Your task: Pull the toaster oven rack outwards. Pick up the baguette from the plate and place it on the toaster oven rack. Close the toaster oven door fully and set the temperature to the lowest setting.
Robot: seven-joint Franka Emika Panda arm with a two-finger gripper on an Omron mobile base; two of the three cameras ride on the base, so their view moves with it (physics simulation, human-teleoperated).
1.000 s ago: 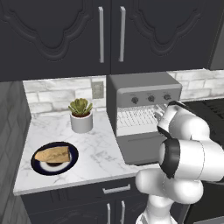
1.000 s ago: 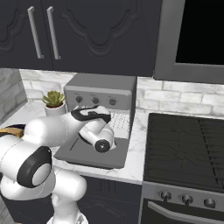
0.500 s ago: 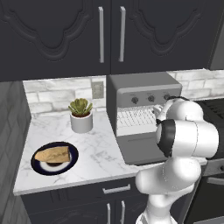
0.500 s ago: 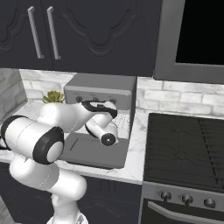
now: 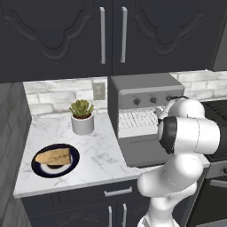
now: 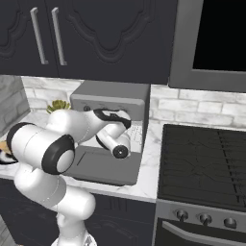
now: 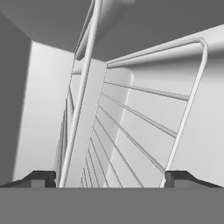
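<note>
At centre frame of the left base view: boxy matte grey toaster oven (image 5: 144, 95), its flat grey door (image 5: 144, 150) dropped open, thin silver-white wire rack (image 5: 138, 119) at the mouth. Two-finger gripper (image 7: 111, 178): spread wide, tips either side of the rack's raised front wire, gripping nothing, seemingly placed for the pull. Lower left: flat golden-tan baguette (image 5: 54, 156) resting on round navy plate (image 5: 74, 159), awaiting transfer.
</note>
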